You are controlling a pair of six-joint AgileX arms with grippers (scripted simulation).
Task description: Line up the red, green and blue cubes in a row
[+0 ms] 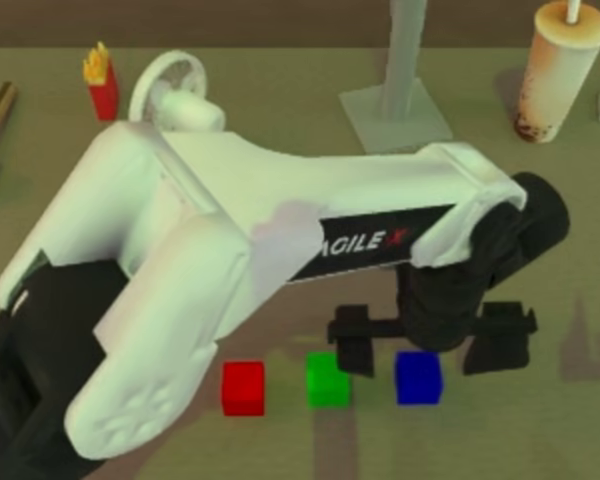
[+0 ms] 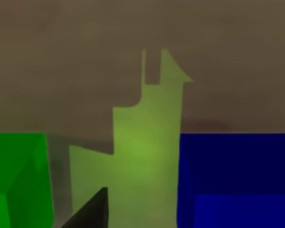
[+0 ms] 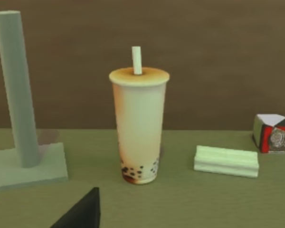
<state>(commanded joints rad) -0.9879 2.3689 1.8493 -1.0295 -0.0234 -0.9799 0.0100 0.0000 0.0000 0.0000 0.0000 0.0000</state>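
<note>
Hovering left pincer (image 1: 432,338), fingers spread apart, above the bright green cube (image 1: 327,379) and deep blue cube (image 1: 418,377); bright red cube (image 1: 243,387) completes the row on the olive bench (image 1: 540,420). Right pincer out of view.

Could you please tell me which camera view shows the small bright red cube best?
The top view: the small bright red cube sits whole at the row's left end. The left wrist view shows only green and blue cubes; the right wrist view shows none.
</note>
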